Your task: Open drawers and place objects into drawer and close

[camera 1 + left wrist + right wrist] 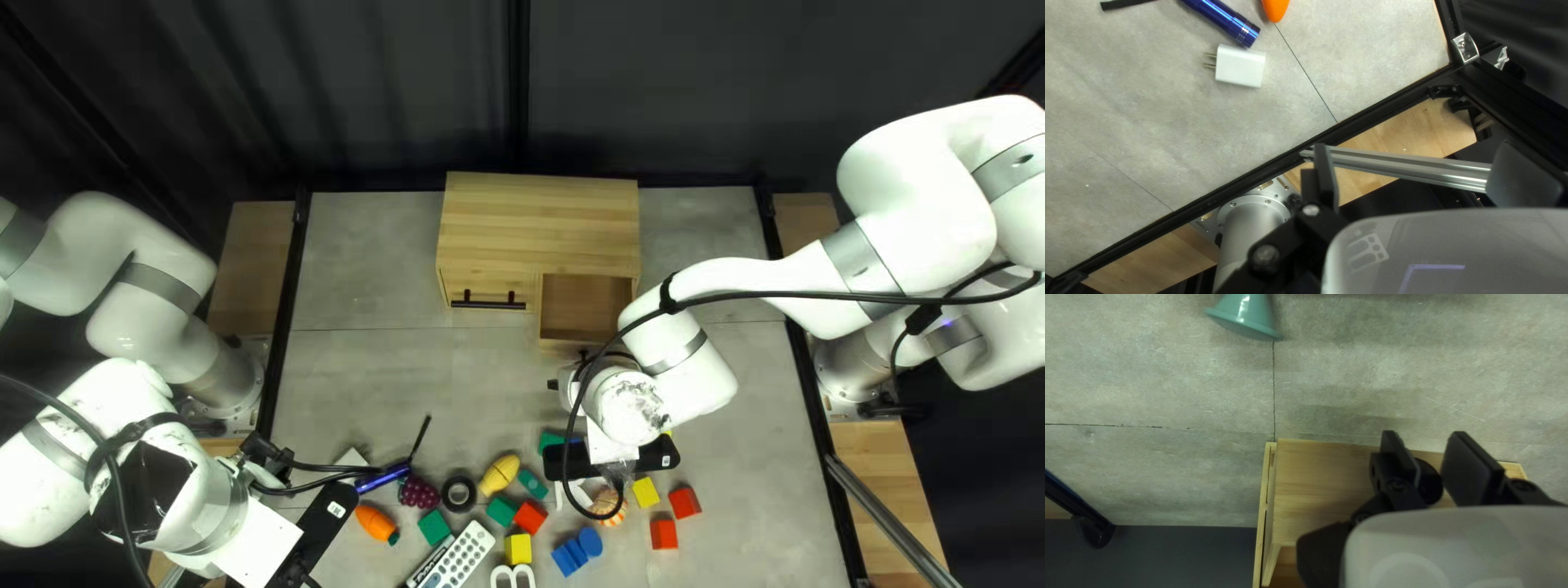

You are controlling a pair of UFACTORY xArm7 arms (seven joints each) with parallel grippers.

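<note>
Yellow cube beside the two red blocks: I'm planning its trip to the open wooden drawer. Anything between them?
Yes: my right arm's white wrist and gripper hang across the straight way from the yellow cube to the open wooden drawer; how high, I cannot tell.

Counter (pixel 392 381): is bearing everything listed.
Beyond the right claw (pixel 653 452): cabinet (pixel 544 218) is standing near the far edge; its right drawer (pixel 588 305) is lying open, its left drawer (pixel 490 285) is sitting closed.
Before and right of that claw: three blocks (pixel 684 502) are lying close together.
Right of the left claw (pixel 327 517): carrot (pixel 376 524), flashlight (pixel 383 479), grapes (pixel 418 492), ring (pixel 458 493) are lying.
Between the claws: remote (pixel 459 558) is lying toward the near edge.
</note>
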